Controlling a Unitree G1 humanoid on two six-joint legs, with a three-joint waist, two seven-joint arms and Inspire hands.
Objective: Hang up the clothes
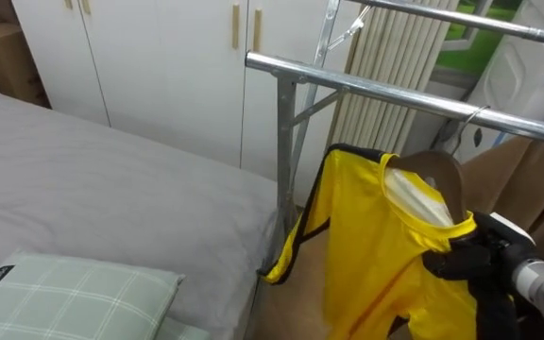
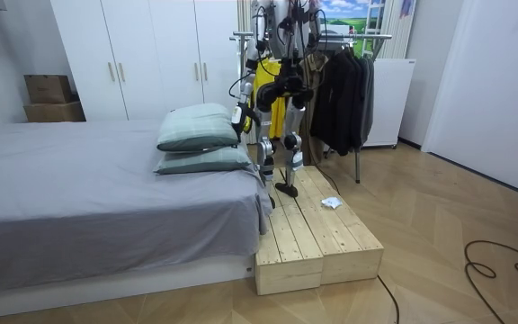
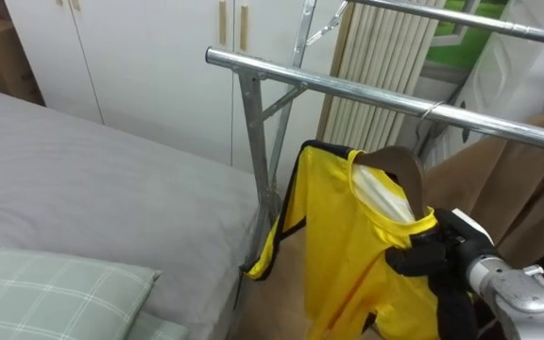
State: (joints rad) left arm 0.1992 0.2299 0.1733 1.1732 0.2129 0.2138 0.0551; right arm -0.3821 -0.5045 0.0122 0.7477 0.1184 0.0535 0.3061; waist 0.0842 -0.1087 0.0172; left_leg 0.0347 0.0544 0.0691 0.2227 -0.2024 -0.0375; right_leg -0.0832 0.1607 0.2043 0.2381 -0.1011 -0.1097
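Right eye view: a yellow shirt with black trim (image 3: 348, 246) hangs on a brown wooden hanger (image 3: 399, 165), under the long silver metal rail (image 3: 329, 87) of a clothes rack. The thin wire hook of the hanger sits at the rail and seems to go over it. The robot's right hand (image 3: 437, 255) comes in from the lower right. Its dark fingers (image 3: 412, 260) are curled and pinch the yellow collar at the right shoulder of the hanger. The shirt falls free below the rail, near the corner of the grey bed (image 3: 93, 189), where a pale green checked pillow (image 3: 45, 293) lies. White wardrobe doors (image 3: 159, 66) stand behind the bed.

From the room view, the robot stands on a low platform of light wooden planks (image 2: 317, 229) beside the bed and faces the rack. Dark jackets (image 2: 349, 90) hang further along the rail. The left hand (image 2: 238, 115) is low, near the pillows; how it is set I cannot tell.
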